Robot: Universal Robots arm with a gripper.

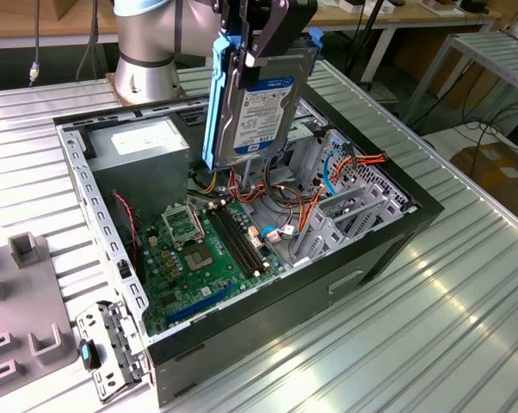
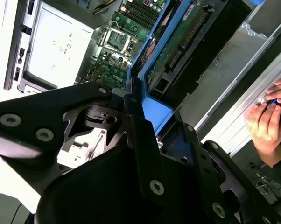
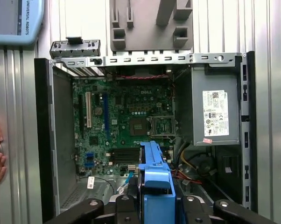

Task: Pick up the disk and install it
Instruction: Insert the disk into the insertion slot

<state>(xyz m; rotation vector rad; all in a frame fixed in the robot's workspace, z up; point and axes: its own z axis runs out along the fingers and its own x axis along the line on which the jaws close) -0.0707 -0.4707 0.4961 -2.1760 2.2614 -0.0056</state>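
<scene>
**Disk held on edge over the open computer case**

- Ribbed aluminium table (image 1: 465, 327) carries everything. The robot base (image 1: 147, 43) stands at the far side, and the arm is cut off by the frame edge.
- Computer case (image 1: 371, 249), black, lies on its side with the panel off.
- Inside the case:
  - Green motherboard (image 1: 190, 258) with an empty processor socket and dark memory slots.
  - Grey power supply (image 1: 143, 146) in the far corner.
  - Tangle of red, orange and blue cables (image 1: 328, 172) by the metal drive cage.
- Grey fixture plate (image 1: 27, 301) sits on the table at the exterior view's left.
- Disk (image 1: 263, 107) hangs upright above the case near the cage, clear of the parts below. Its blue bracket (image 1: 214, 103) runs along the edges.
- Gripper (image 1: 257, 52) has its black fingers clamped on the disk's upper end, which they partly hide.
- A person's hand (image 2: 266, 121) rests on the table edge beside the case.
- Small metal bracket with a blue tab (image 1: 104, 344) lies by the case's near corner.
- Writing: white-and-blue label on the disk and white sticker on the power supply, both too fine to make out.
</scene>
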